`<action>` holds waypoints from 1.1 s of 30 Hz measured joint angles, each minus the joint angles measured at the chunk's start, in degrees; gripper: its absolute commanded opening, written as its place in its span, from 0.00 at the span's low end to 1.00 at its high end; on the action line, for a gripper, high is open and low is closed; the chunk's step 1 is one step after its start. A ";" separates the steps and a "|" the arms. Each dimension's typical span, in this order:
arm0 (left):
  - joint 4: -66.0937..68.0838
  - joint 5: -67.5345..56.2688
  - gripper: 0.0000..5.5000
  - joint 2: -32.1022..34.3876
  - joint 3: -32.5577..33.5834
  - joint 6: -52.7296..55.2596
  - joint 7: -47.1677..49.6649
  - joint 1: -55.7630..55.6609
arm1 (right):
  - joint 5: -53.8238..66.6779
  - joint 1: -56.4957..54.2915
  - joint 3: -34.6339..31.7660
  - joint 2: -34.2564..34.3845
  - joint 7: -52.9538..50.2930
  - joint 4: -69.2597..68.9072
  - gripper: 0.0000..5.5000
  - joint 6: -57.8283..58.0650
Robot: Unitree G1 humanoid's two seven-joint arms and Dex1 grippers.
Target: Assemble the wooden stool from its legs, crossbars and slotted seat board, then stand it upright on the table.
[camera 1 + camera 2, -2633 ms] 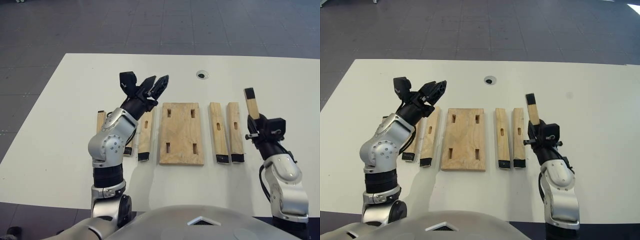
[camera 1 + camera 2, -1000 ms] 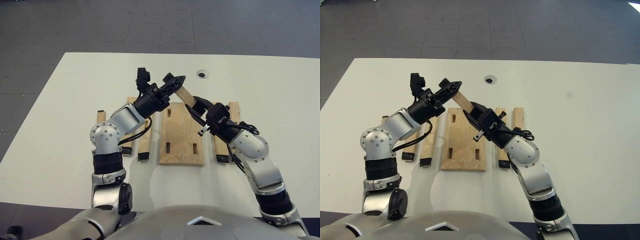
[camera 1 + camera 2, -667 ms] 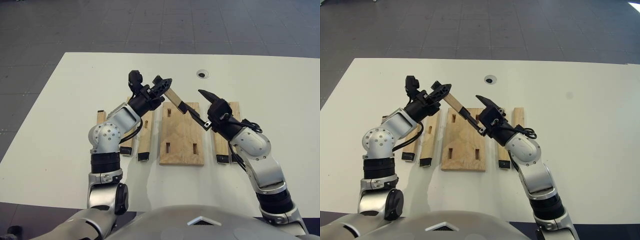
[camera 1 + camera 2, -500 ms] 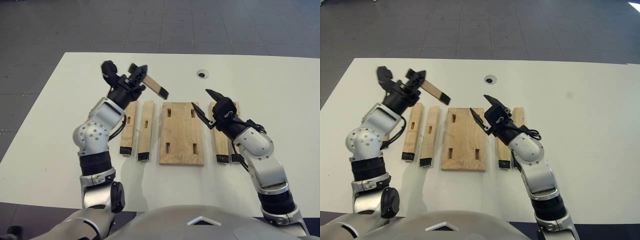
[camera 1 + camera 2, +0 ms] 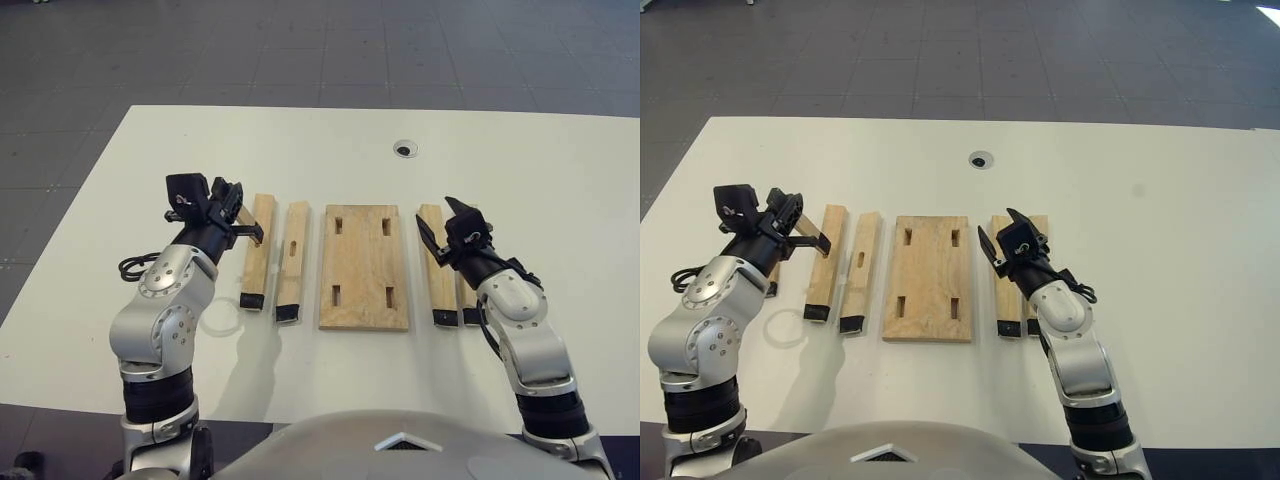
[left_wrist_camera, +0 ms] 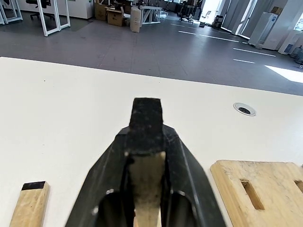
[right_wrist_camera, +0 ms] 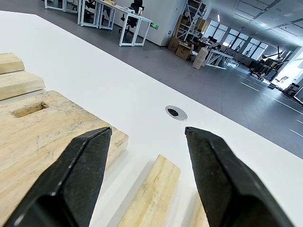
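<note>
White counter | I now hold the crossbar clamped in left hand | right hand apart, freed for next part.

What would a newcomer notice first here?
The slotted seat board lies flat in the middle, between a left pair of legs and a right pair of legs. The left gripper is shut on a black-tipped wooden piece beside the left pair. The right gripper hangs with fingers open above the right pair.

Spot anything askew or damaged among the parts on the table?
Nothing stands out. The seat board and the four wooden bars beside it lie flat and parallel. One short bar is out of the row, clamped in the left gripper.
</note>
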 measured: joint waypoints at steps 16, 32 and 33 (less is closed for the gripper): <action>1.73 5.48 0.08 -2.25 -0.08 -2.43 -0.70 1.25 | -0.61 0.79 0.00 -0.05 0.41 -0.52 0.52 0.02; 6.34 11.16 0.08 -2.60 -2.31 -11.46 -3.99 4.12 | -1.06 1.33 -0.10 0.09 0.39 -1.12 0.52 0.39; 6.50 11.57 0.08 -2.59 -2.51 -12.84 -4.30 4.73 | -1.07 1.35 -0.09 0.10 0.39 -1.13 0.52 0.39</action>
